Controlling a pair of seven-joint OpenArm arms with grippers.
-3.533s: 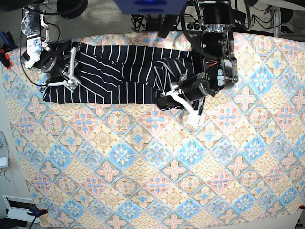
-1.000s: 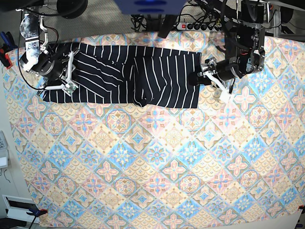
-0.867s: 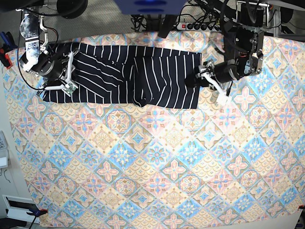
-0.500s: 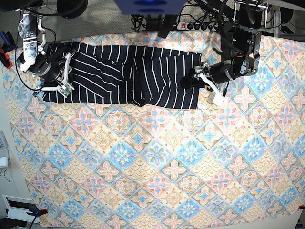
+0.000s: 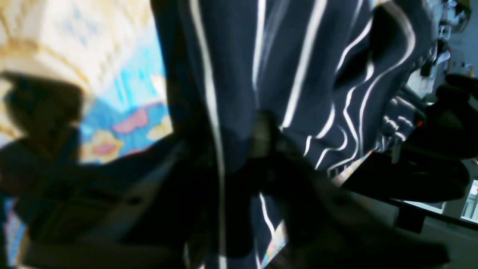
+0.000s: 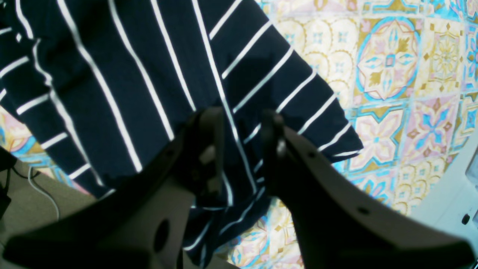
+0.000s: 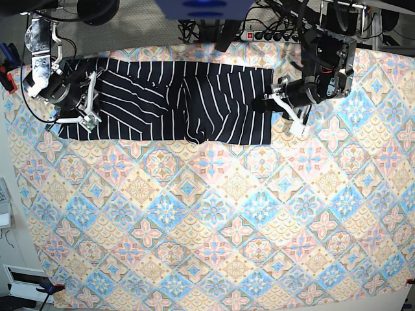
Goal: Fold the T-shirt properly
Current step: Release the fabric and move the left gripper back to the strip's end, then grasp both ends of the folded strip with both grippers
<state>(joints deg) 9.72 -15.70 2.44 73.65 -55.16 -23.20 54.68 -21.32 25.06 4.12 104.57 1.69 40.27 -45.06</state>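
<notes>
— Where's the T-shirt (image 7: 168, 100) lying?

— Along the far edge of the tablecloth (image 7: 214, 220), stretched out as a long dark band with thin white stripes. It's rumpled near the middle, where a fold bunches up and a small point of cloth hangs past the near hem.

— And the arms?

— One at each end. The right gripper (image 7: 87, 103) is over the end of the shirt on the base view's left side; the left gripper (image 7: 275, 103) is at the opposite end, right at the shirt's edge.

— Is the right one holding anything?

— From its own camera, the right gripper (image 6: 239, 123) has its two dark fingers (image 6: 209, 149) standing a little apart with striped cloth running between them. The cloth goes down between them and on under them, and patterned tablecloth (image 6: 396, 74) shows beyond the shirt's corner to the side. Whether they're pinching the cloth I can't tell.

— The left one?

— Its camera is badly blurred. The left gripper (image 5: 239, 149) shows as dark shapes with the striped shirt (image 5: 298, 56) passing straight between them and spreading out beyond the tips; a patch of blue and yellow tablecloth (image 5: 123, 93) sits off to one side. The fingers look closed on the cloth, gripping the edge.
</notes>
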